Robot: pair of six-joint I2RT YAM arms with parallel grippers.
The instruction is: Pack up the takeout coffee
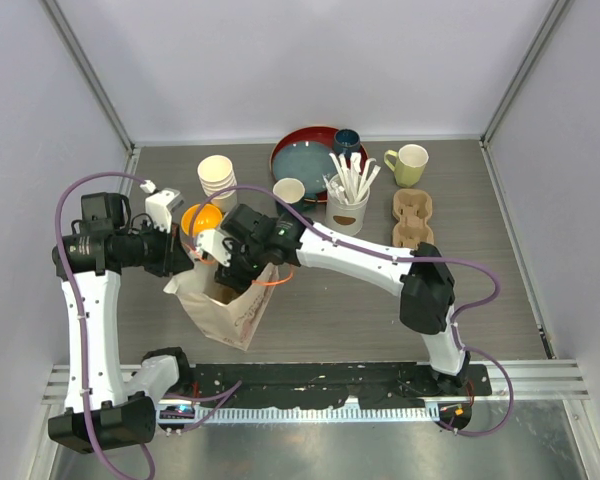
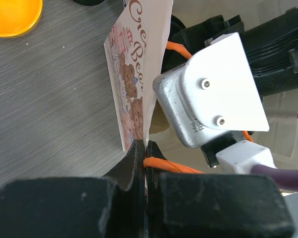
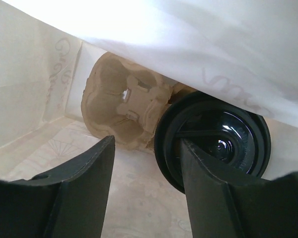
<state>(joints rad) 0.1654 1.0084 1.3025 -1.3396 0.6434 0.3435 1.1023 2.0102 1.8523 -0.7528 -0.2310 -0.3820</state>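
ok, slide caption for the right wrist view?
Inside the paper bag, right gripper open beside the black-lidded cup, pulp carrier lying behind.

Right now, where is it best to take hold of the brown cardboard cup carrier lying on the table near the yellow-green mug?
Probably at the narrow waist between its two wells, coming straight down from above. The cup carrier lies flat with its wells facing up, and the waist looks like its slimmest part.
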